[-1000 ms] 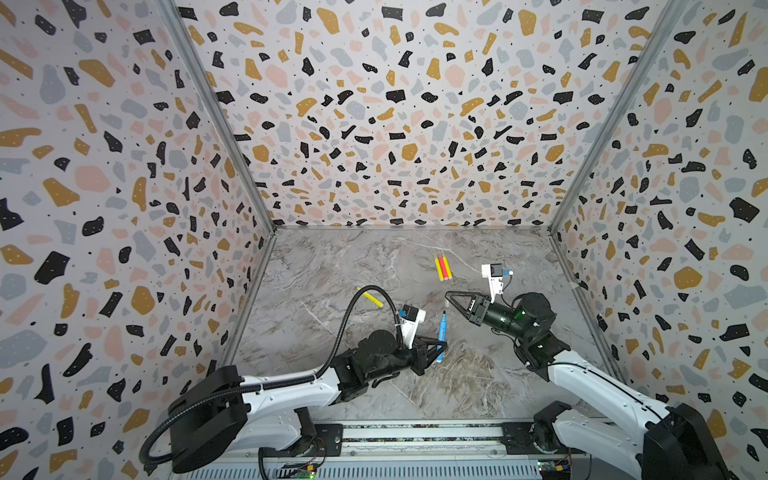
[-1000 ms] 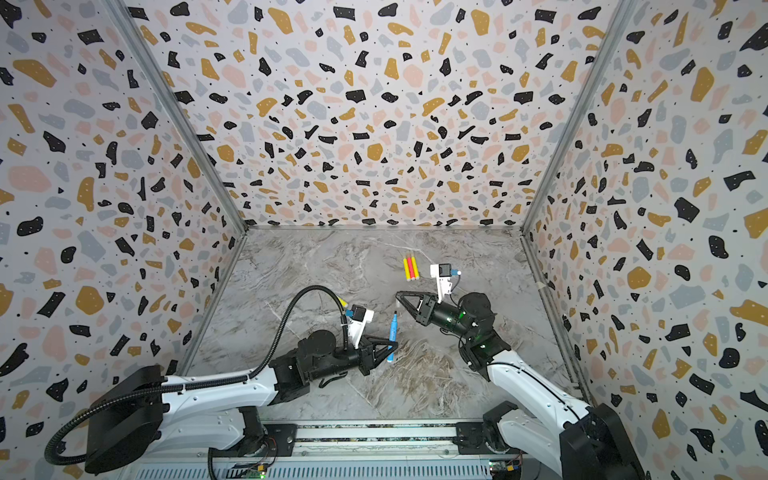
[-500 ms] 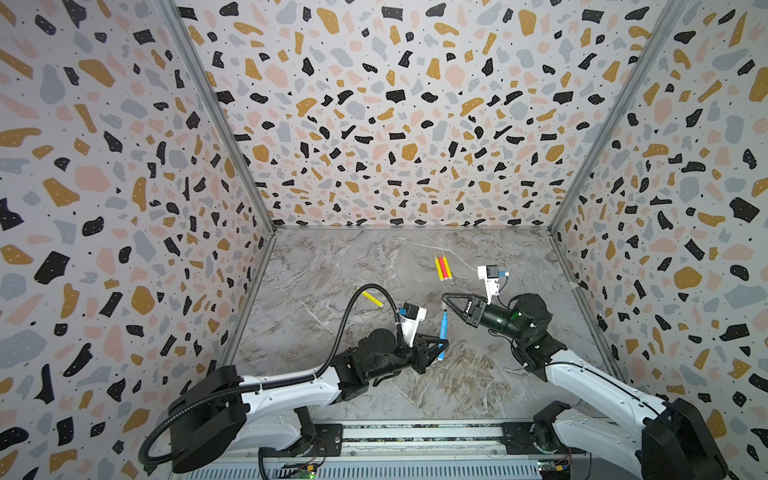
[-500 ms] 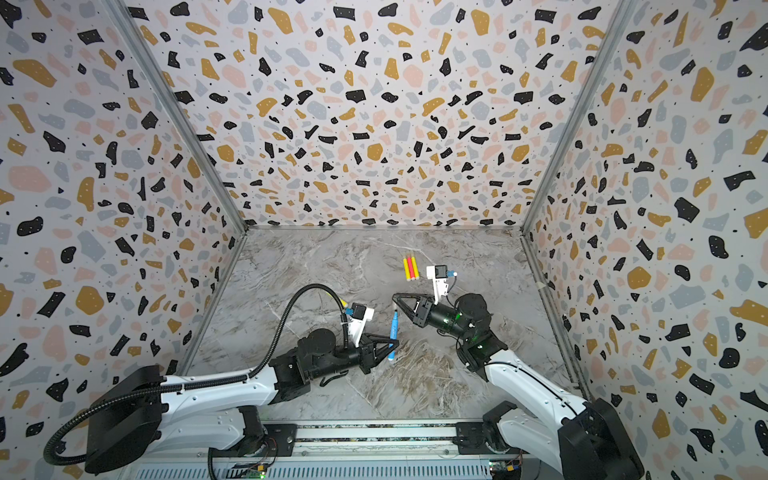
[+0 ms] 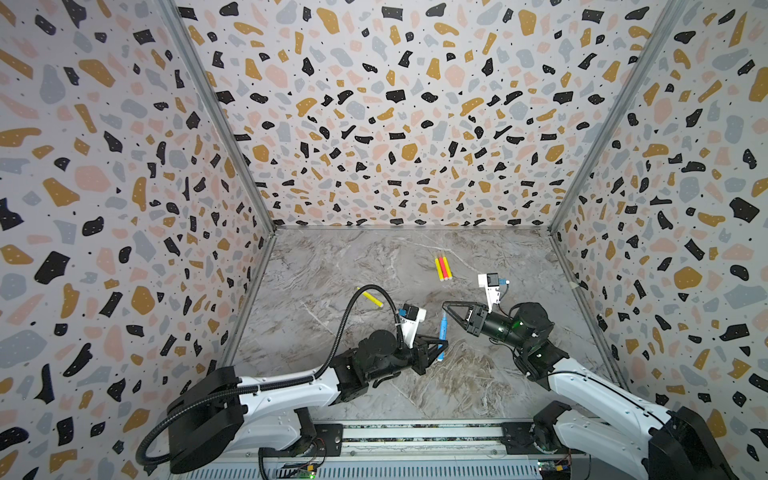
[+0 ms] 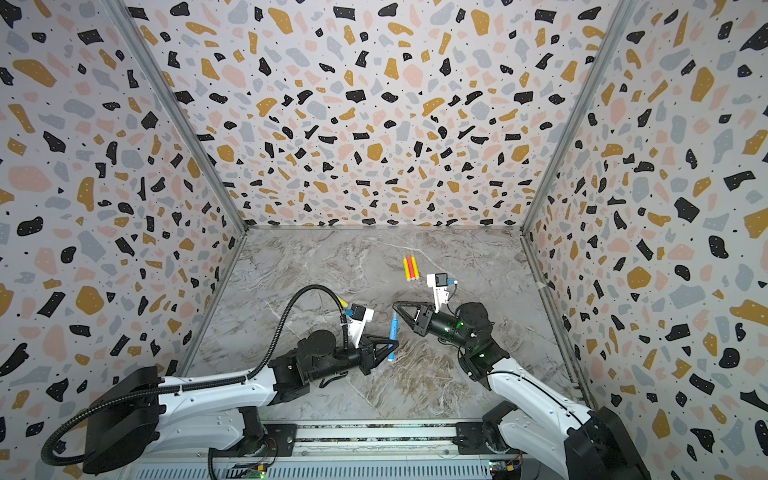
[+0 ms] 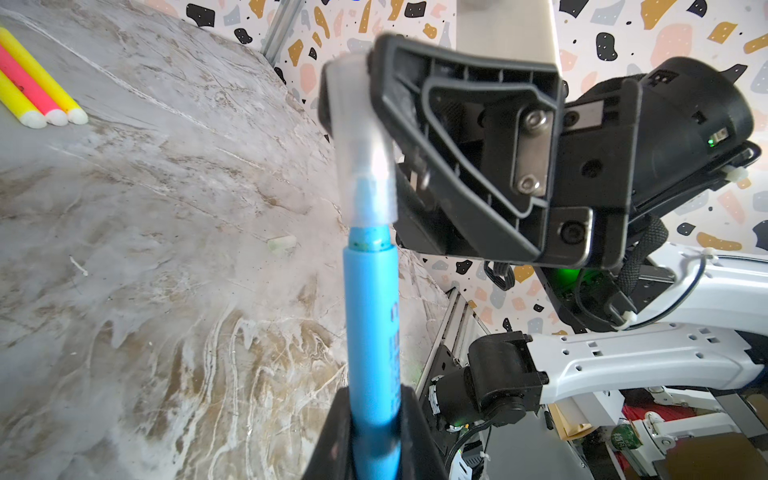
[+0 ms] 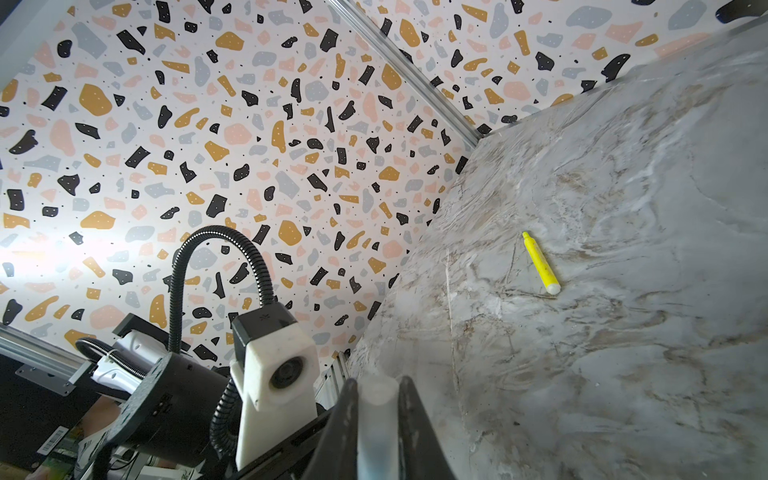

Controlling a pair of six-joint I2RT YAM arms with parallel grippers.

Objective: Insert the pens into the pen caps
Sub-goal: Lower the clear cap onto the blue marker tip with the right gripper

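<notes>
Two tools share this job: my left tool (image 5: 444, 344) is clamped tight on the blue pen (image 5: 443, 330), pointing its tip at my right tool (image 5: 444, 304), which pinches the clear cap (image 7: 361, 137) just as firmly. The cap covers the tip but looks only part-way on, so the two need a straight line. Three other pens (image 5: 442, 268) lie together farther back on the surface (image 5: 353, 266), and a yellow pen (image 5: 371, 297) lies apart to the left
</notes>
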